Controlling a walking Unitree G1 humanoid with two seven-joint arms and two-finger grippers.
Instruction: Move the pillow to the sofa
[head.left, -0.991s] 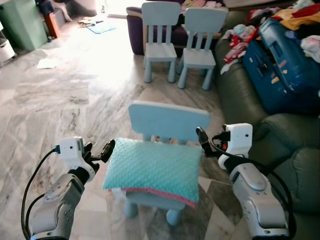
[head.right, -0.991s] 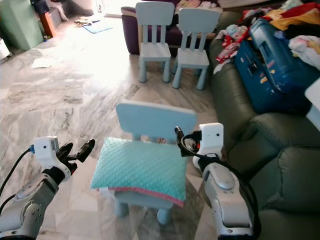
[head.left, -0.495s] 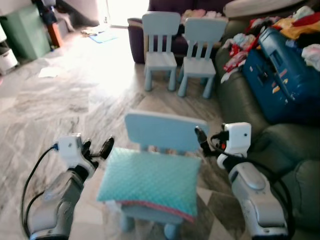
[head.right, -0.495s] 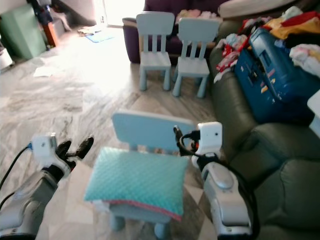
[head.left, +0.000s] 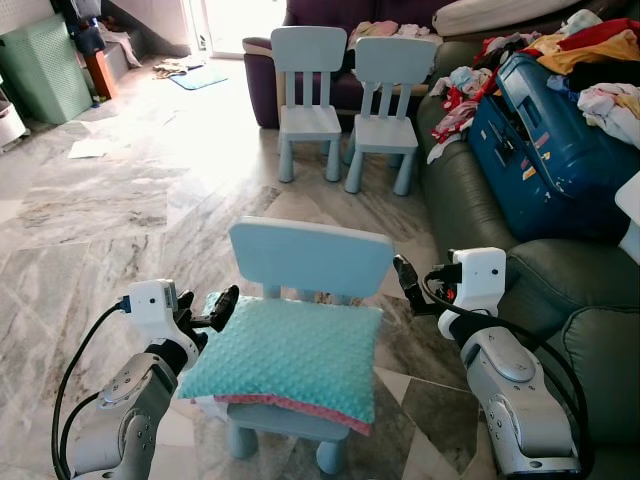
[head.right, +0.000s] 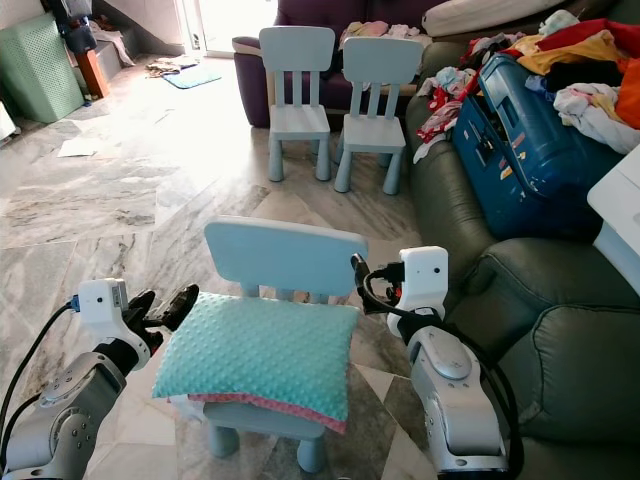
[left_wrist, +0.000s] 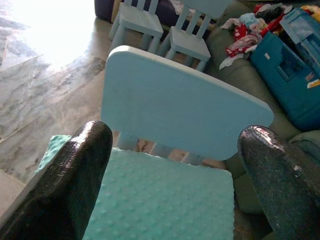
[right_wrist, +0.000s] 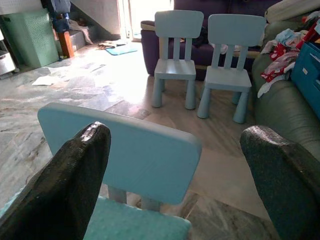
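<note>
While both tools (head.left: 215, 310) (head.left: 408, 285) gape apart, the pillow (head.left: 285, 358) hides the chair (head.left: 310, 258) seat.

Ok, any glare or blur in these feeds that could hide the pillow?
Eye views: sharp, with glare washing out the far floor by the doorway; the pillow is evenly lit. Left wrist view: floor blown out at one corner, near fingers soft, pillow texture readable. Right wrist view: clear.
</note>
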